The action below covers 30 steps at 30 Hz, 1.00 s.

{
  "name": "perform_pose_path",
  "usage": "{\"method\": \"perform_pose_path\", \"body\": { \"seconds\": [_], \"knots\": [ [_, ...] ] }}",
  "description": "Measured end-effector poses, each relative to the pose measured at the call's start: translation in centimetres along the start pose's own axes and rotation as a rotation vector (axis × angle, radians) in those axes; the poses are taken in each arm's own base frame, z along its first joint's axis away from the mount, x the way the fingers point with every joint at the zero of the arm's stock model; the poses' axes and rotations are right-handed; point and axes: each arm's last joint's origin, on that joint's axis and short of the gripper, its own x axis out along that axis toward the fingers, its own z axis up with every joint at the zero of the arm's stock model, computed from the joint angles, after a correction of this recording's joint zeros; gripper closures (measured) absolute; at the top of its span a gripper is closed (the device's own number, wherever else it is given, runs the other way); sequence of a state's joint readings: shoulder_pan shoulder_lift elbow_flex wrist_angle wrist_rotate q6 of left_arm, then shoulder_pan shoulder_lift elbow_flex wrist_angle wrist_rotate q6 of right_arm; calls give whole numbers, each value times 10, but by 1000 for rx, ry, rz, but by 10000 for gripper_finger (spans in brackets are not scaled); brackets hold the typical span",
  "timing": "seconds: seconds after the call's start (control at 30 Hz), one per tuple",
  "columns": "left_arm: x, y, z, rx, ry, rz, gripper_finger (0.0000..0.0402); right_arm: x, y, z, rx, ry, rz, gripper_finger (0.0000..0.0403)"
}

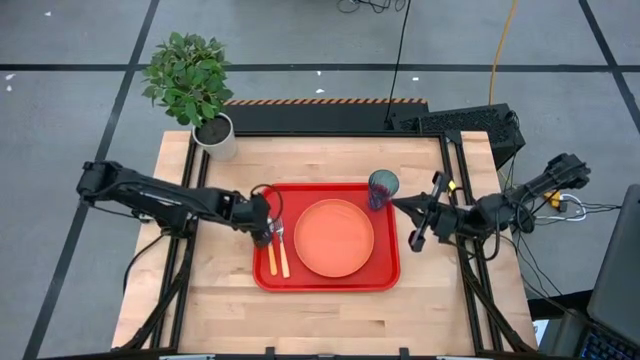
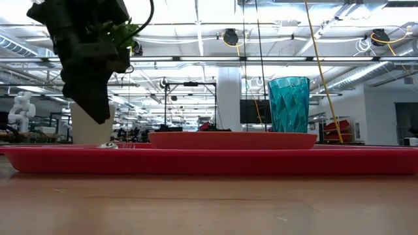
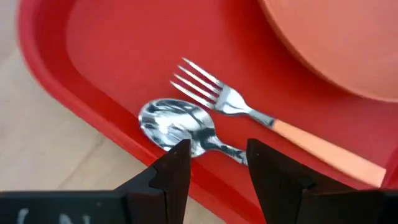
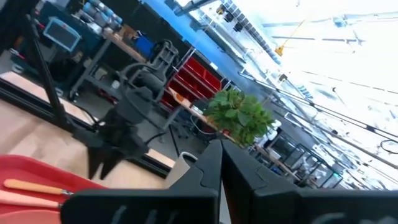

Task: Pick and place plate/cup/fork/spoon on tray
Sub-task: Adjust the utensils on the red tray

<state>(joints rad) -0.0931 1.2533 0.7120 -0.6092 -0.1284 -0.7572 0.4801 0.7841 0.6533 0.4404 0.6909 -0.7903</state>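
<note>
1. Red plastic marks the landmark: the tray lies flat on the wooden table, and everything below is placed against it, going from its left side to its right.
2. Off the tray's far left corner stands a white plant pot with a leafy green plant, well apart from the tray's rim.
3. Reaching in from the tray's left, the left gripper hangs over the tray's left strip; in its wrist view its two fingers are spread apart and hold nothing, poised just above the spoon's neck.
4. Inside the tray's left strip lies the spoon, nearest the left rim, bowl pointing to the tray's far side.
5. Just beside it, toward the tray's middle, lies the fork, its orange handle running parallel to the spoon's toward the tray's near edge.
6. At the tray's centre sits the plate, flat, apart from the cutlery.
7. In the tray's far right corner the cup stands upright, just beside the plate.
8. Outside the tray's right rim, near the cup's corner, the right gripper hovers over bare table; its fingers are pressed together, empty.
</note>
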Motion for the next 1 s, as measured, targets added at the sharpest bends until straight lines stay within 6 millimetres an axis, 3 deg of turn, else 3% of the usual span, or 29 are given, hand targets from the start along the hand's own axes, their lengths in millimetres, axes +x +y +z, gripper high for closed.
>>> {"method": "perform_pose_path", "body": {
  "seconds": [0.53,0.7,1.0],
  "knots": [
    [7,-29,-22,130,31,-72,248,0,-2,-1,-23,50,-53,403],
    [22,-40,-31,328,23,-30,296,0,-2,-1,-23,50,-53,403],
    [29,-47,-29,423,-17,-62,368,1,-3,-2,-21,54,-59,403]
  ]
}}
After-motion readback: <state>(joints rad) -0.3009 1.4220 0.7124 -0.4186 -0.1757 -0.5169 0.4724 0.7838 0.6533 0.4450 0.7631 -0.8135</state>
